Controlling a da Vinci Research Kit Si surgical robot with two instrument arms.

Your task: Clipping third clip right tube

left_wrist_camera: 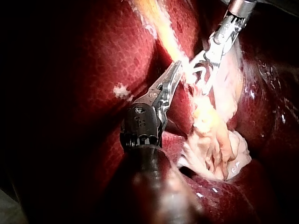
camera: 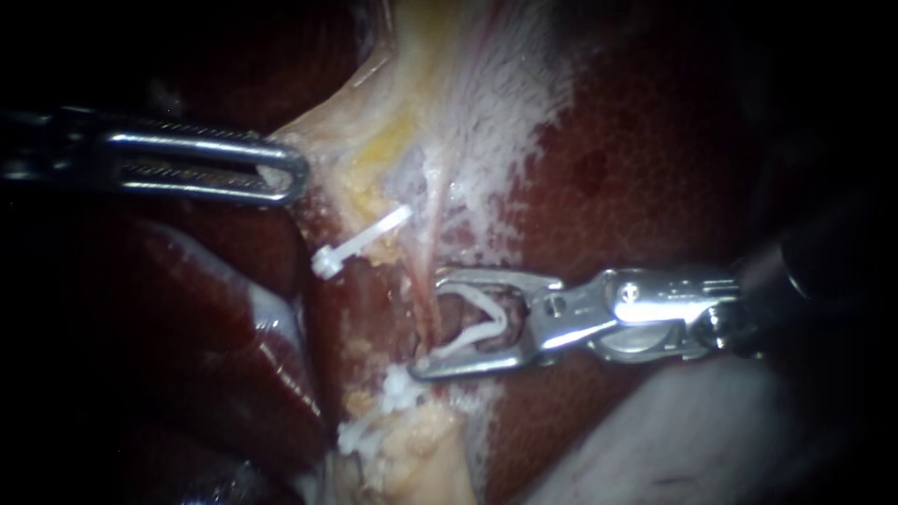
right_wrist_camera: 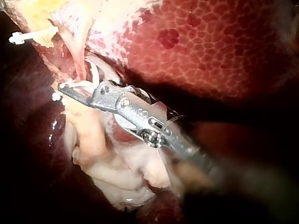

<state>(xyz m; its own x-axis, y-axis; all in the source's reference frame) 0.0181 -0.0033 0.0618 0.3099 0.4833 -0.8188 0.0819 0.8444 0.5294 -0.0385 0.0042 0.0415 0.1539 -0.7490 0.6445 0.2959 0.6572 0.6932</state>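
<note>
Right instrument: endoscope, entering from 3 o'clock; jaws spread wide, each cradling a leg of the open clip.
Tube: running 12 to 6, right at the jaws' mouth, between the tips.
Count: two instruments; at least four clips, namely one loaded, upper clip at 10 o'clock, lower clips at 7.
Left instrument: from 9 o'clock, jaws clamped on pale tissue.
Left wrist: left jaws together, right instrument just ahead.
Right wrist: tube dips into the spread jaws.

Endoscope: close in, facing the right instrument side-on. Each wrist camera looks forward along its own shaft, near its tip. All three views share the clip in the right instrument's jaws.
</note>
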